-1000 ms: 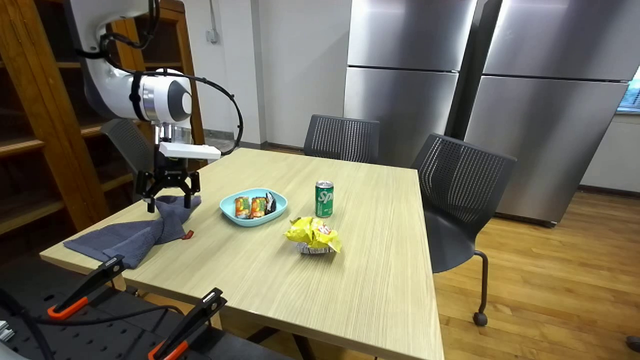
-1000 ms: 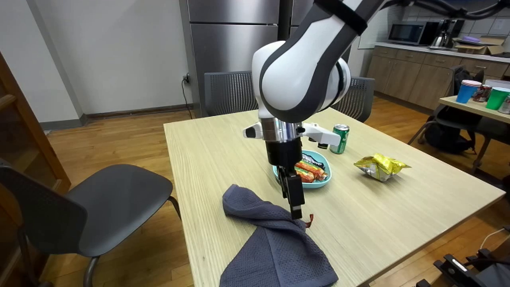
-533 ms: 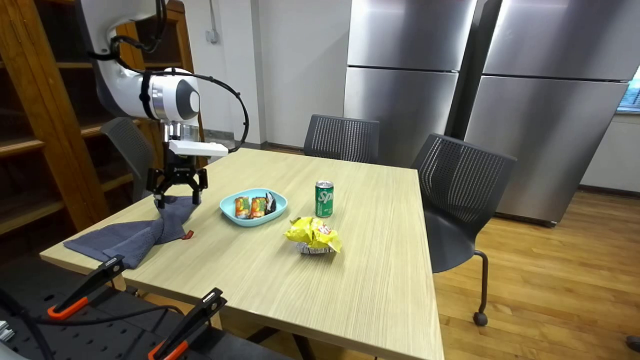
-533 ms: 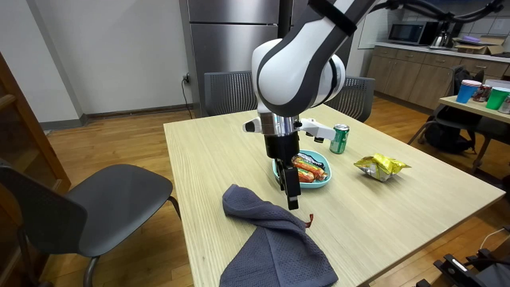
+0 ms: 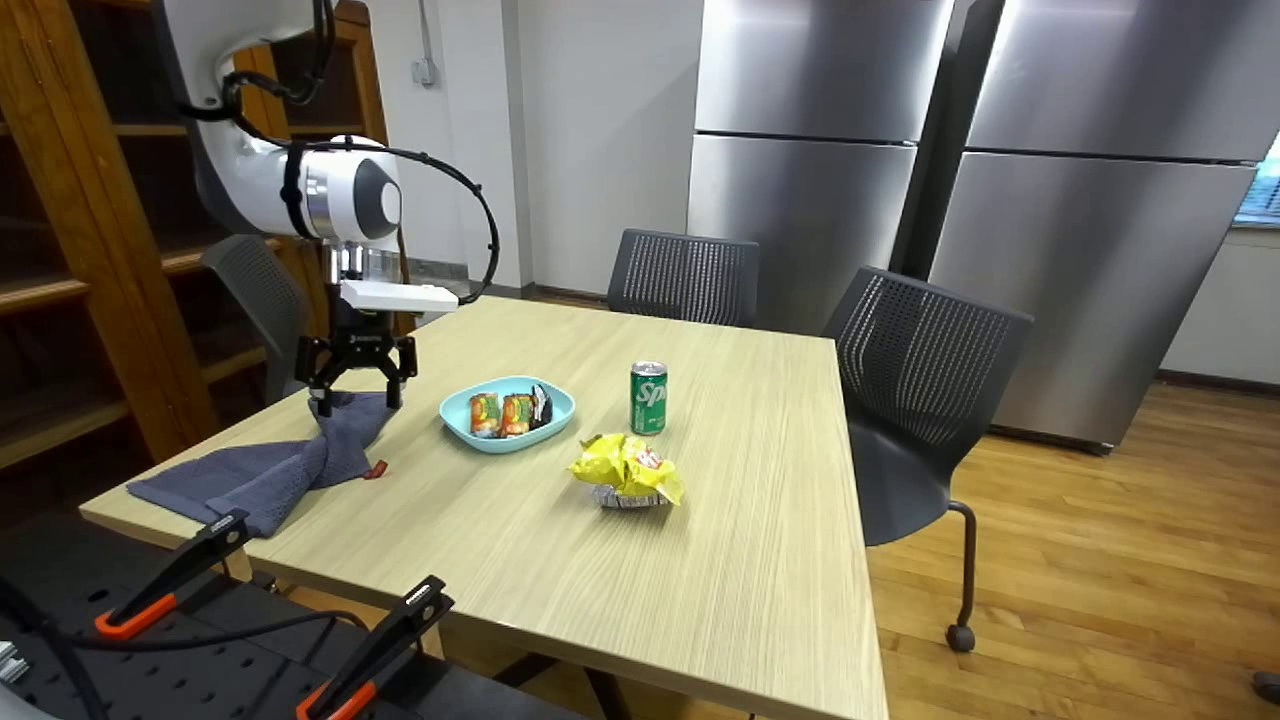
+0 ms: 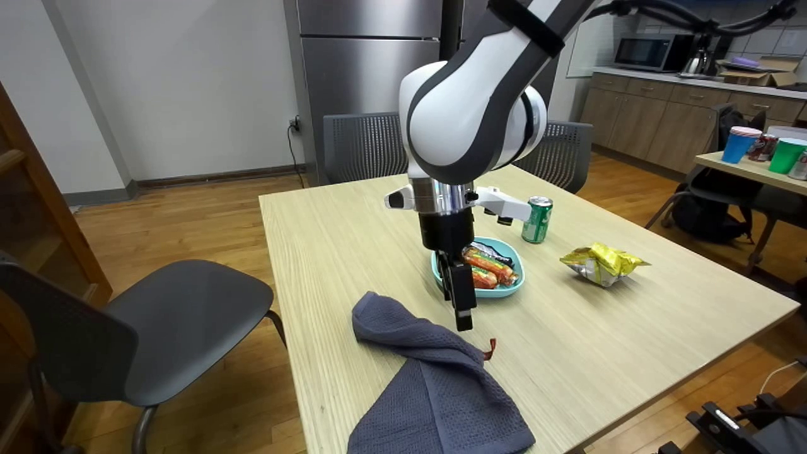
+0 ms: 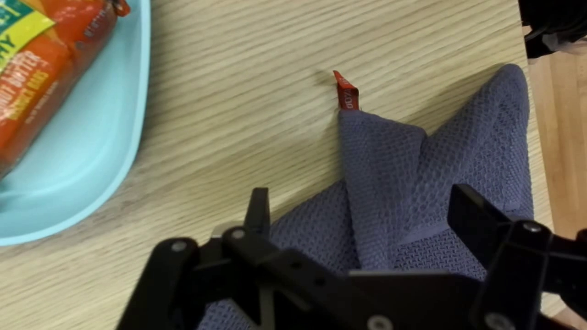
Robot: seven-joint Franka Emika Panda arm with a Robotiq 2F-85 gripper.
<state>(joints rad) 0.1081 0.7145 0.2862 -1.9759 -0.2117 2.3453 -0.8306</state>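
My gripper [image 5: 358,403] points down above a crumpled blue-grey towel [image 5: 250,475] on the table. In the wrist view the jaws stand wide apart, with towel folds [image 7: 385,174] beneath the gap and nothing gripped. Contact between fingertips and cloth cannot be made out. A small red tag [image 7: 348,97] sticks out of the towel's edge. Beside the gripper is a light blue dish [image 7: 114,114] holding orange-red snack bars [image 7: 46,68] and a dark packet [image 5: 542,405]. In an exterior view the arm partly hides this dish [image 6: 521,274].
A green soda can [image 5: 648,400] stands upright past the dish. Nearer the table's front lies a yellow chip bag [image 5: 625,470]. Two black-and-orange clamps [image 5: 180,570] sit by the near edge. Dark chairs [image 5: 925,420] surround the table, one [image 6: 189,328] close to the towel side.
Over the first half second my open gripper shifts slightly across the towel toward the dish. After that it barely moves. Towel, dish, can and bag stay put.
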